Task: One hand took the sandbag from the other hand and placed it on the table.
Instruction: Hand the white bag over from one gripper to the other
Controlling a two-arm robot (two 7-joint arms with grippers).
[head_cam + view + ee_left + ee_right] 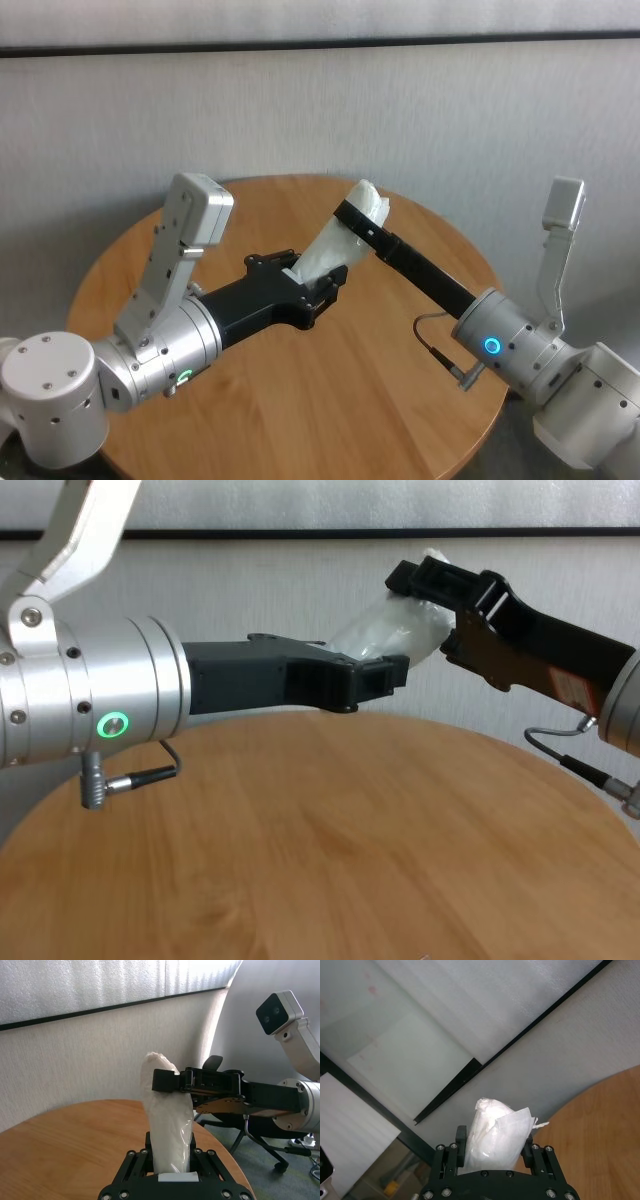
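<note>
Above round orange-brown wooden desk (300, 400), white crinkled sandbag (335, 245) clenched by both green-ringed left gripper (318, 290) and blue-ringed right gripper (362, 225) fingers. Risk: pulling apart before one releases tears pouch.

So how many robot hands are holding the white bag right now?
2. The left gripper pinches the lower end of the sandbag, and the right gripper pinches its upper end, both up in the air above the table.
</note>
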